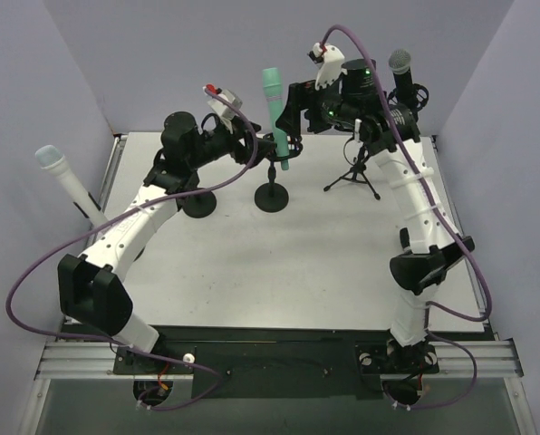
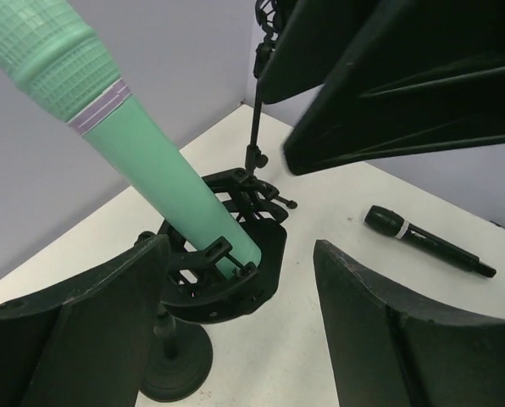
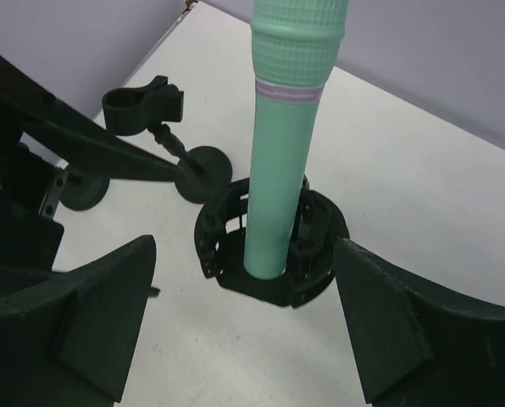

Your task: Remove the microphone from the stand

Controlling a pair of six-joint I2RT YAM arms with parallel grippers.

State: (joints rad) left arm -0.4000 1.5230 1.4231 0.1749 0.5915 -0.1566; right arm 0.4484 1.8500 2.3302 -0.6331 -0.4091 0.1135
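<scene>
Top external view: high behind the arm bases [image 1: 404, 349], looking down over the whole white table [image 1: 279, 263]. Left wrist view — close and low, facing the tilted green microphone [image 2: 163, 170] in its shock-mount stand [image 2: 235, 284] from one side. Right wrist view — equally close, angled more steeply down, from the opposite side. All three views share that microphone and stand.

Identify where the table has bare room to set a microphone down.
Free: the wide tabletop between the left arm and right arm. Crowded: the back, where the green microphone, its stand, the clip stand and the tripod stand cluster.
</scene>
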